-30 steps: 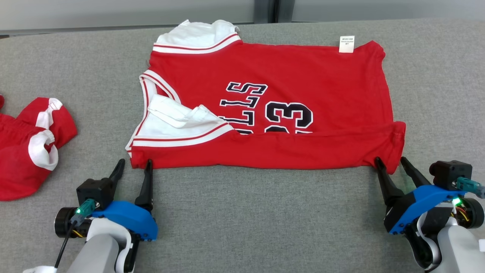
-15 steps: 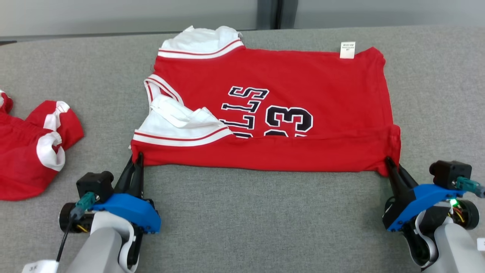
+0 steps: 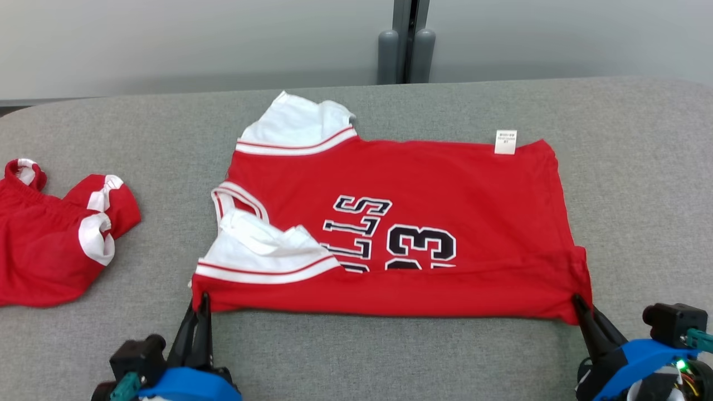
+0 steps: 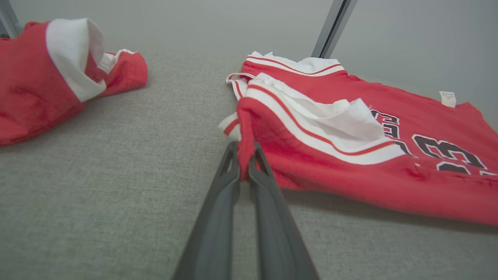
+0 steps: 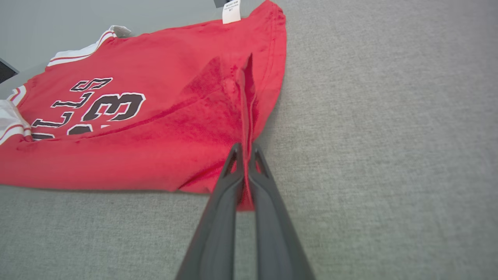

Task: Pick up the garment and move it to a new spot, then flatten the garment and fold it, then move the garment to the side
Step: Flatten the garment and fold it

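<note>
Head view: a second earlier both jaws stood open astride the near corners of the garment [image 3: 401, 234]. Closed since? (A)
Yes. Left gripper [image 3: 200, 303] clamped shut on the lower-left corner, right gripper [image 3: 579, 303] on the lower-right hem. Frame shift was camera tilt plus the garment being pulled nearer. (B)
So the grab for the fold was made? (A)
No, the grab was to pull the garment nearer. Garment lay flat mid-frame on the table [image 3: 640, 178], its near edge running between the two pinches, cloth nipped right at the fingertips. (B)
</note>
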Controlling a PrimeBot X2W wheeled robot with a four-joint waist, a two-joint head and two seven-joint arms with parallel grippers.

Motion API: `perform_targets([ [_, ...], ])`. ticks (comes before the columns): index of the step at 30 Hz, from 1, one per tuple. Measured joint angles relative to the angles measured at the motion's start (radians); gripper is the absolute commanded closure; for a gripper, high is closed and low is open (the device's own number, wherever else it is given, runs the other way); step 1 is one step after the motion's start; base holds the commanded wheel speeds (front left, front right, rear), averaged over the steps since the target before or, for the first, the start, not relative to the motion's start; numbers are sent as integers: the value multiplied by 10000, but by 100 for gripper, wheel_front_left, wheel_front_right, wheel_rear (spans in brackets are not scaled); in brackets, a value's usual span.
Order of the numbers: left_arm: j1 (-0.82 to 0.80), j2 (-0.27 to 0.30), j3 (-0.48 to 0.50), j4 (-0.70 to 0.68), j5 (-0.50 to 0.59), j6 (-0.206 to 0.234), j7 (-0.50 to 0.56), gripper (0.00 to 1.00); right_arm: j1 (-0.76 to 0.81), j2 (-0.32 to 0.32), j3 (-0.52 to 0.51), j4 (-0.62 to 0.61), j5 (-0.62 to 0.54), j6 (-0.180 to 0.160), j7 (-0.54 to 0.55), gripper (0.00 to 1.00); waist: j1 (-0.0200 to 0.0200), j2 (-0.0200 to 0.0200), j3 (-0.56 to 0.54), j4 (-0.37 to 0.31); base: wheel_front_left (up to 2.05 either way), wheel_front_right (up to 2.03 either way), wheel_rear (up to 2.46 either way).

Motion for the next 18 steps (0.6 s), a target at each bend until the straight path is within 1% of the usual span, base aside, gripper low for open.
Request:
perform_targets([
  [4,843,-50,13,-796,-6,232,0,100,601,10,-224,-746,-2,0,353,100,0,0,-107,-34,0,0,0],
  [10,1656,-59,-38,-1778,-13,608,174,100,1293,128,-571,-1538,-102,0,903,100,0,0,-153,31,0,0,0],
  [14,1998,-54,-73,-2151,-67,708,324,100,1504,222,-711,-1766,-174,0,1160,100,0,0,-143,40,0,0,0],
  [18,2151,-38,-197,-2167,-86,780,508,100,1595,360,-748,-1787,-203,0,1310,100,1,0,-154,56,0,0,0],
])
